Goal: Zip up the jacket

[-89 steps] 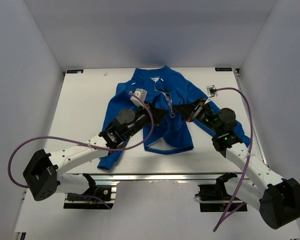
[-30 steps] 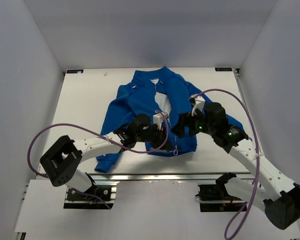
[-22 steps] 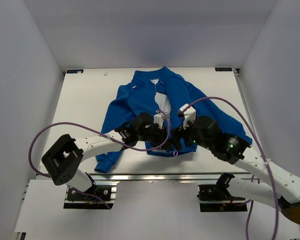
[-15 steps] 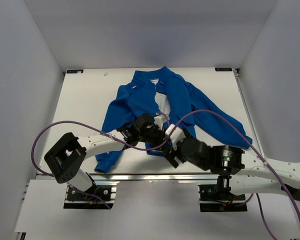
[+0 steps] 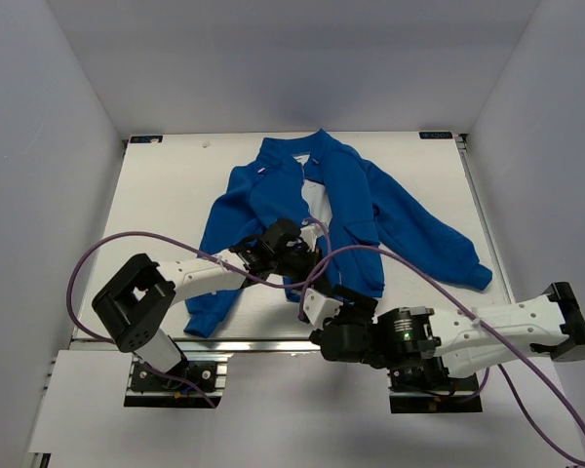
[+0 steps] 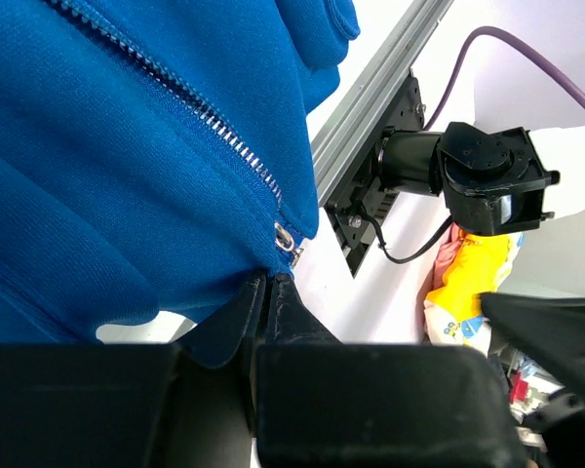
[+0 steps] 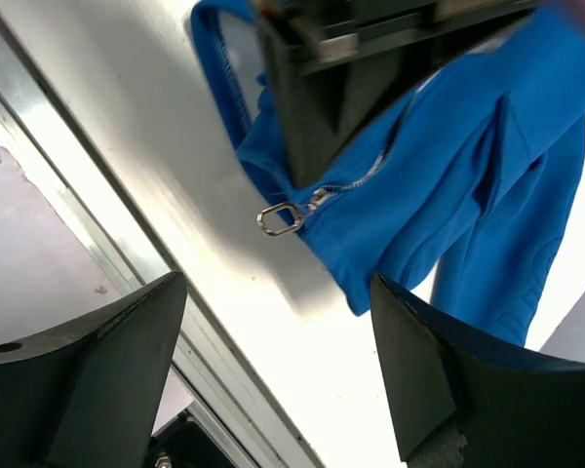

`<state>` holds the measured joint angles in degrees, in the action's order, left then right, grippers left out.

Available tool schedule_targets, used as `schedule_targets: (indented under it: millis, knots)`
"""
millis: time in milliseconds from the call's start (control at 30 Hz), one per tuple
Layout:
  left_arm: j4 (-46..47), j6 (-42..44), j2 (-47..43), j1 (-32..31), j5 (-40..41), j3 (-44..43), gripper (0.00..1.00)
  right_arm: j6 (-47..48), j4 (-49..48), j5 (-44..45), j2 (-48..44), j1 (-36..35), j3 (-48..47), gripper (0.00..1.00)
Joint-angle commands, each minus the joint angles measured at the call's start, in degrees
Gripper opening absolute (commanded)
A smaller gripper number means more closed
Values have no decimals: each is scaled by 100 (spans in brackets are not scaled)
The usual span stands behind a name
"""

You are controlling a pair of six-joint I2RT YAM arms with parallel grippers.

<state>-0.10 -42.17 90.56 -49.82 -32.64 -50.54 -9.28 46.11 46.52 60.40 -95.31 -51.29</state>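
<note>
Jacket (image 5: pixel 343 200) lies spread flat on the white table (image 5: pixel 156 195) in the top view, its front open over pale lining, with the left gripper (image 5: pixel 300 261) at the bottom hem and the right gripper (image 5: pixel 317 300) just beside the table's near edge. From the left wrist, that gripper's fingers (image 6: pixel 273 297) are pressed together, pinching the jacket hem right below the zipper (image 6: pixel 205 107). From the right wrist, the right gripper (image 7: pixel 273 361) is spread wide and holds nothing.
</note>
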Motion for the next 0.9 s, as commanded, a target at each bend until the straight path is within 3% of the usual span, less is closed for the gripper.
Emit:
schedule_targets:
  millis: [0, 433, 867]
  knots:
    - [-148, -98, -223, 8, -339, -210, 0, -206, 22, 59, 278, -85, -206, 80]
    - [-474, -54, -294, 78, -471, -333, 0, -408, 39, 488, 1579, -93, -171, 75]
    - [-623, -2, -267, 175, -699, -439, 0, -5, -461, 868, 1817, 161, 31, 62]
